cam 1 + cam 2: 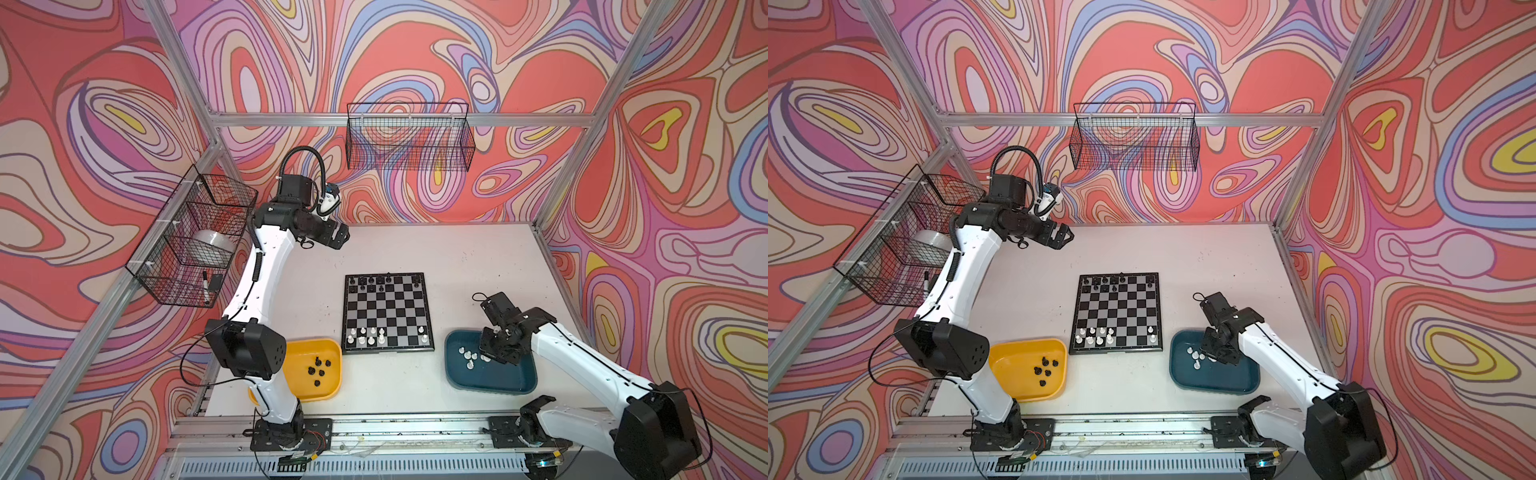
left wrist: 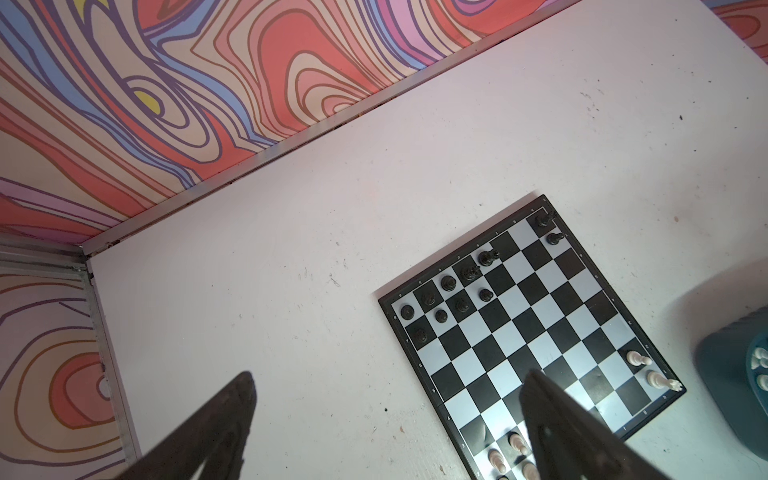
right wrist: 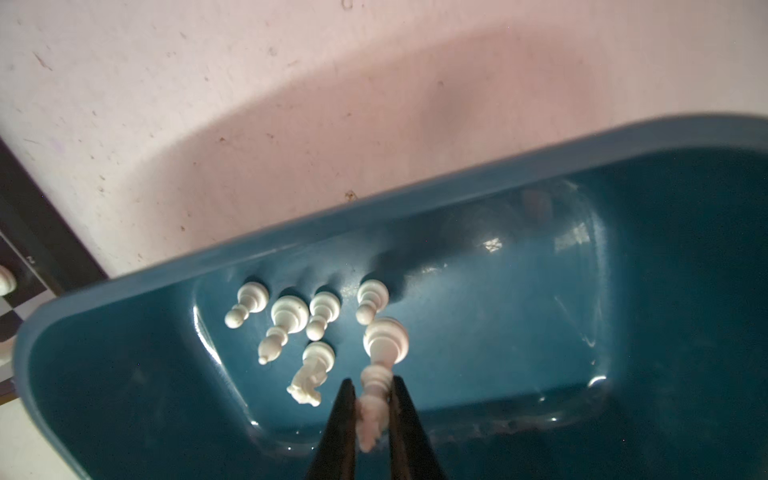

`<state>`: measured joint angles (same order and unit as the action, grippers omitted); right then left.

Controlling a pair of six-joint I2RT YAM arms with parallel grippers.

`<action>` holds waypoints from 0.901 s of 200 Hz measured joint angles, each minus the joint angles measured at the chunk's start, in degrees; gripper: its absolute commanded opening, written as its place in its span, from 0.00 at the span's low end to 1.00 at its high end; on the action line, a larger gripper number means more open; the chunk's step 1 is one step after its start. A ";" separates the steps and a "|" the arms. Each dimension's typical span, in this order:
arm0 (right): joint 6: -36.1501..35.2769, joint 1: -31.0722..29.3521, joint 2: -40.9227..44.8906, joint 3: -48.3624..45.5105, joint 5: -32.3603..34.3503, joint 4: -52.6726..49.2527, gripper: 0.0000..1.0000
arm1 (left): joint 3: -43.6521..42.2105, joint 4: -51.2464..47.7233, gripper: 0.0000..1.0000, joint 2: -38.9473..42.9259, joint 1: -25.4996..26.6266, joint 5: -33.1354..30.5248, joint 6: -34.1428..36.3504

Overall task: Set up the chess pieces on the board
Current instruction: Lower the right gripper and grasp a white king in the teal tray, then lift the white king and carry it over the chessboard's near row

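Right hand (image 3: 372,380) pinches a white piece (image 3: 384,338) (left hand (image 2: 389,375) gapes wide); numerals edge the board (image 2: 540,299).

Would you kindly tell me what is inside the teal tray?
Five white pieces lie loose in the teal tray, and the right hand is shut on a sixth, taller piece. The hand covers the floor beneath it, so anything there cannot be seen.

A pale, speckled table (image 1: 478,257) carries three things. The board (image 1: 388,309) lies flat near its middle. A yellow tray (image 1: 328,386) sits just beside the board's front left corner. A teal tray (image 1: 498,374) lies near the front right corner, a strip of table between them.
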<state>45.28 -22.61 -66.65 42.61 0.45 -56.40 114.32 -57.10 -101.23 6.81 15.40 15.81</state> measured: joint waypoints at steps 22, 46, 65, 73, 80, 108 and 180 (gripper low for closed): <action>-0.46 0.00 0.09 0.59 0.00 -0.37 0.10 | 0.00 0.28 1.00 0.00 0.00 -0.04 -0.02; -0.85 0.02 0.66 1.05 0.00 -0.85 0.10 | 0.00 0.37 1.00 0.00 0.00 -0.09 -0.17; -1.20 0.00 1.09 1.88 0.00 -1.42 0.10 | 0.00 0.42 1.00 0.00 0.00 -0.22 -0.24; -1.40 0.00 1.20 2.23 -0.02 -1.60 0.10 | 0.00 0.50 1.00 0.00 0.00 -0.26 -0.31; -1.55 0.00 1.25 2.60 0.00 -1.77 0.10 | 0.00 0.57 1.00 0.00 0.00 -0.28 -0.42; -2.27 0.00 1.29 4.00 0.00 -2.51 0.10 | 0.00 0.81 1.00 0.00 0.00 -0.37 -0.85; -4.35 0.00 -0.63 12.28 -0.24 -4.04 0.09 | -0.94 1.60 1.00 0.00 0.00 -1.18 -1.05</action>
<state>40.93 -22.61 -67.29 54.89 0.21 -60.45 113.38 -55.51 -101.23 6.81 14.22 14.76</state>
